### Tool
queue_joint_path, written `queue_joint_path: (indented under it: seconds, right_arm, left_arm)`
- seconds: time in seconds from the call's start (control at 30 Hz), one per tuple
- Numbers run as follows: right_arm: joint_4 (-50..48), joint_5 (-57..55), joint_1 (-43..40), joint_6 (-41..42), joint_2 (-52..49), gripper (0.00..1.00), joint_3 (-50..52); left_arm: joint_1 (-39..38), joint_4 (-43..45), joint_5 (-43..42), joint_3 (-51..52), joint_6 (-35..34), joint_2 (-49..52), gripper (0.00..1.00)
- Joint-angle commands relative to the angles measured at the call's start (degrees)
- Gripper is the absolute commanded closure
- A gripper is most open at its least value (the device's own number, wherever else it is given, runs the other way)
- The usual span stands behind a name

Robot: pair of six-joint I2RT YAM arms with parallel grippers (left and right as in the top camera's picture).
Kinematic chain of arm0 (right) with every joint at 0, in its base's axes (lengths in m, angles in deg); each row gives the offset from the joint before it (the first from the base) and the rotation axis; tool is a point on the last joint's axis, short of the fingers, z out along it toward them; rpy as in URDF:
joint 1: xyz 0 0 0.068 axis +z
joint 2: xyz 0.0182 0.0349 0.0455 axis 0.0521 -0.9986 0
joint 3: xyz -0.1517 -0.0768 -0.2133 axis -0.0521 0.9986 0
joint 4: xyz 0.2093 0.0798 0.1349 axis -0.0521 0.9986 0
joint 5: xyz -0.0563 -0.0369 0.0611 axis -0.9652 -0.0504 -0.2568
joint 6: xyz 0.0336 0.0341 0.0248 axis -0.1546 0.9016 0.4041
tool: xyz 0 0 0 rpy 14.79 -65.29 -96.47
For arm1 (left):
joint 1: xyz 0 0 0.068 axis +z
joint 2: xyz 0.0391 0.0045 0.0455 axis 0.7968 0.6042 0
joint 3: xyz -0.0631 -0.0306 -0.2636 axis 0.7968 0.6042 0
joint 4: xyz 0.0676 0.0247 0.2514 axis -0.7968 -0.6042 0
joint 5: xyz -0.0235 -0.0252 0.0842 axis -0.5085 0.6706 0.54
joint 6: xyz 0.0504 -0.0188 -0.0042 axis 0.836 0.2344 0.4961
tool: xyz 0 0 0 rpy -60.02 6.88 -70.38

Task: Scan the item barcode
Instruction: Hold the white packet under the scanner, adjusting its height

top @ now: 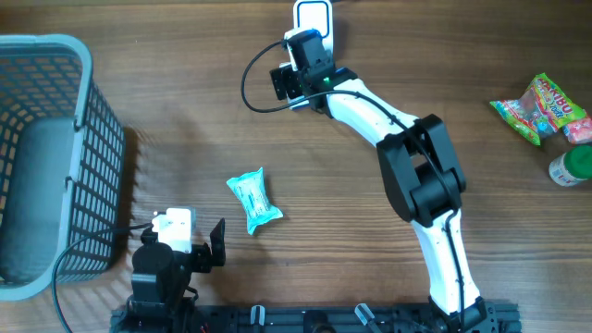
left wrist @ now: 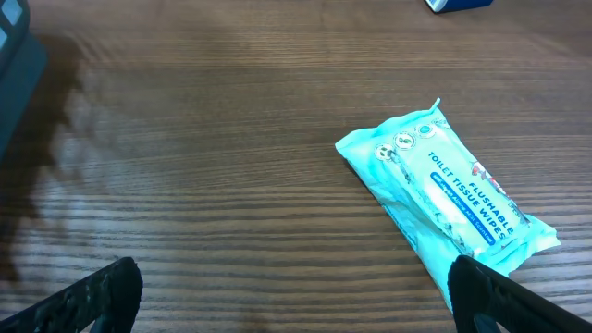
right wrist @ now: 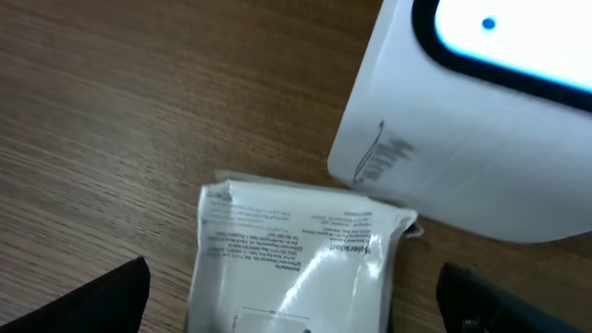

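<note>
From above, the right gripper (top: 301,60) is far up the table (top: 416,55), right at the white scanner (top: 313,17). The left gripper (top: 190,242) is low down, beside the grey basket (top: 55,55). A blue-green wipes pack (top: 254,201) lies just ahead of the left gripper and a bit to its right.

In the left wrist view, that gripper's fingers (left wrist: 88,296) are spread wide with nothing between them. The wipes pack is soft, crinkly plastic. Its long side slants from ahead down toward the right finger.

In the right wrist view, the right gripper is spread wide too. A white packet (right wrist: 296,250) lies flat between its fingers (right wrist: 92,296), and neither one touches it. It is shiny and wrinkled, with small print on top. Its long side points ahead, and its far end is right at the foot of the scanner, which is smooth, hard and lit. I think this packet is the item to scan, and the right arm is much nearer to it. I cannot make out a barcode.
</note>
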Motion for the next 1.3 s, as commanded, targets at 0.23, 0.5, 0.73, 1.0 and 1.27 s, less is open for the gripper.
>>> queue_joint_path:
  seconds: [0.23, 0.5, 0.73, 1.0, 1.27]
  right_arm:
    - [13.09, 0.26, 0.00, 2.71, -3.34, 0.26, -2.03]
    - [43.15, 1.31, -0.02, 9.29, 4.48, 0.42, -2.71]
    - [47.78, 6.56, 0.35, 8.74, 7.87, 0.00, -2.71]
    - [41.24, 4.44, 0.28, 5.62, 7.32, 0.00, 2.80]
    - [36.30, -0.85, 0.28, 4.13, 3.19, 0.12, 5.16]
  left_arm:
    - [0.42, 0.15, 0.13, 0.22, -0.33, -0.15, 0.00]
    - [0.42, 0.15, 0.13, 0.22, -0.33, -0.15, 0.00]
    - [0.42, 0.15, 0.13, 0.22, -0.33, -0.15, 0.00]
    - [0.42, 0.15, 0.13, 0.22, -0.33, -0.15, 0.00]
    - [0.42, 0.15, 0.13, 0.22, -0.33, -0.15, 0.00]
